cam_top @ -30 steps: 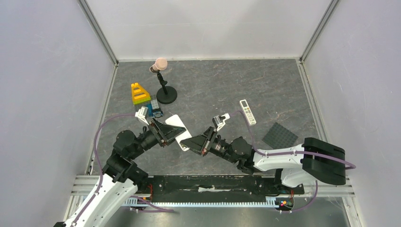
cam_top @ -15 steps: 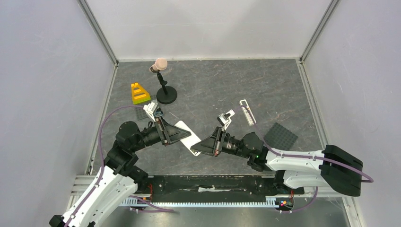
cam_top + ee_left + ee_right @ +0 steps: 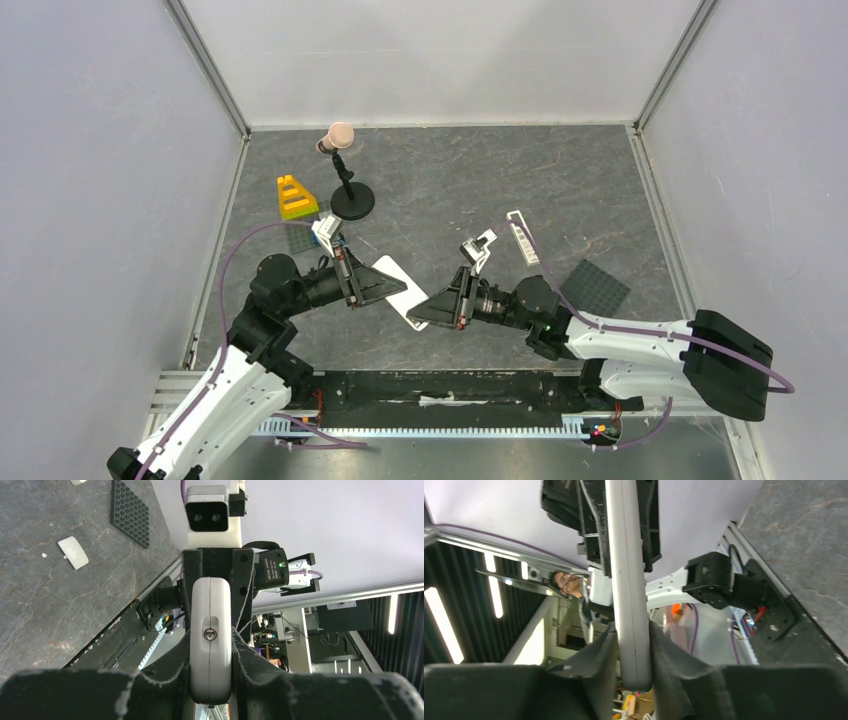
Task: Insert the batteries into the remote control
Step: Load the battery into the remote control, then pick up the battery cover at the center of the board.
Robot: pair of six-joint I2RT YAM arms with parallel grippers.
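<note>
The white remote control (image 3: 398, 289) hangs above the table between my two grippers, its plain white side up. My left gripper (image 3: 367, 285) is shut on its left end and my right gripper (image 3: 432, 308) is shut on its right end. In the left wrist view the remote (image 3: 210, 610) stands edge-on between the fingers of the left gripper (image 3: 210, 645), with the right gripper clamped on its far end. In the right wrist view the remote (image 3: 625, 570) is edge-on in the right gripper (image 3: 631, 640). The batteries are hidden behind my left wrist.
A longer slim white remote (image 3: 523, 237) lies at the right middle. A dark studded plate (image 3: 592, 287) lies right of it and also shows in the left wrist view (image 3: 131, 512), with a small white flat piece (image 3: 73, 552) nearby. A yellow brick stack (image 3: 295, 197) and a black stand (image 3: 350, 200) are at the back left.
Both grippers moved a little to the right with the remote held between them. The right arm's base link swung further right.
</note>
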